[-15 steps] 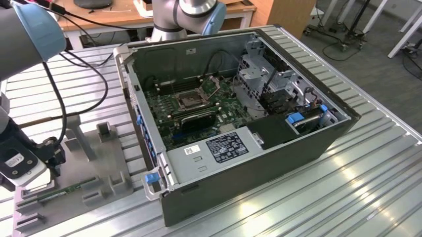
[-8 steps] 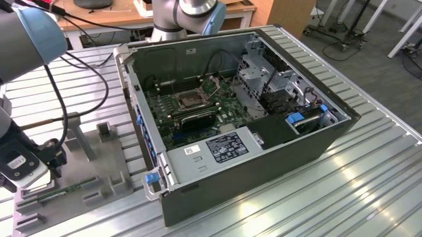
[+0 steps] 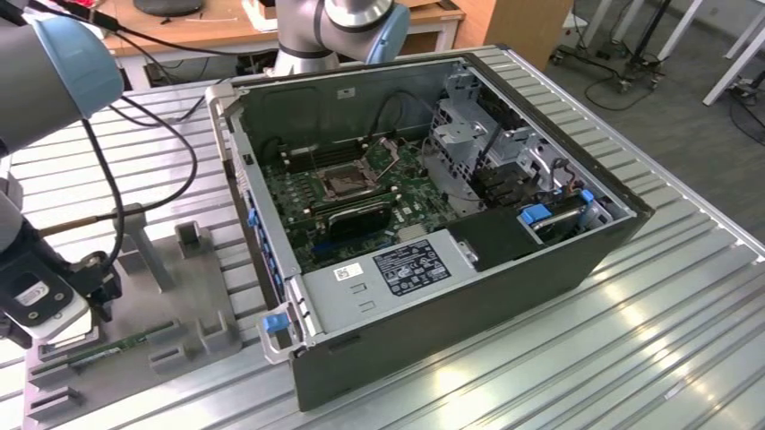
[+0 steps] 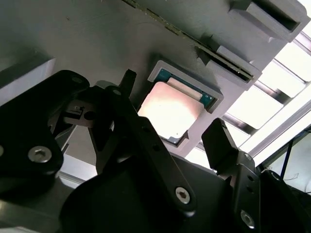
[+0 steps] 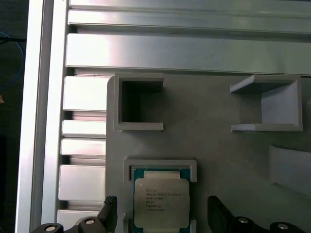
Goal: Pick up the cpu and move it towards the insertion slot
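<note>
The cpu (image 5: 161,201) lies flat in a shallow grey holder on the grey fixture plate (image 5: 209,145); it has a silvery top and a green rim. In the second wrist view the cpu (image 4: 170,114) shows bright between the black fingers. My gripper (image 5: 164,208) is open and hangs over the chip, one finger on each side of it, with gaps between the pads and the chip's edges. In the exterior view my gripper (image 3: 57,330) is low at the left, over the fixture plate (image 3: 179,296). The insertion slot (image 3: 347,182) sits on the motherboard inside the open computer case, far from the gripper.
The open computer case (image 3: 478,296) fills the middle of the ribbed metal table (image 3: 669,340). A thin green memory stick (image 3: 120,345) lies on the fixture plate beside several upright grey blocks (image 3: 192,240). Black cables (image 3: 114,179) hang along the arm.
</note>
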`<state>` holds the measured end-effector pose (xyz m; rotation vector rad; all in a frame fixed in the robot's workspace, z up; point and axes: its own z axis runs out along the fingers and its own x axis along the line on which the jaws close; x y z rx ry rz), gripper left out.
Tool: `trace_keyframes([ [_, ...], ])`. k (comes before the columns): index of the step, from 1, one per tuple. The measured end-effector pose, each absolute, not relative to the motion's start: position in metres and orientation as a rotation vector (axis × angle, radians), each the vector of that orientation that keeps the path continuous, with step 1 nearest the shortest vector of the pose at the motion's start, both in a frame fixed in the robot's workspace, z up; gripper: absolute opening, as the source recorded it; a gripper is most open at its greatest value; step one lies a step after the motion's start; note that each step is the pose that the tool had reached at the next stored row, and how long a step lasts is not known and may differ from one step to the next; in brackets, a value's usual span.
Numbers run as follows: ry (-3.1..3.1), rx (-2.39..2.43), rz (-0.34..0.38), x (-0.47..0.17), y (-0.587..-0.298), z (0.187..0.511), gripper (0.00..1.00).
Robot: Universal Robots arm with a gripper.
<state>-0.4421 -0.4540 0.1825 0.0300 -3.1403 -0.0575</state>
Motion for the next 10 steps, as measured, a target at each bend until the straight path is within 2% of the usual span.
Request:
trace_keyframes([
  [10, -3.139, 0.049, -0.058, -0.4422, -0.45, 0.1807, 0.82],
])
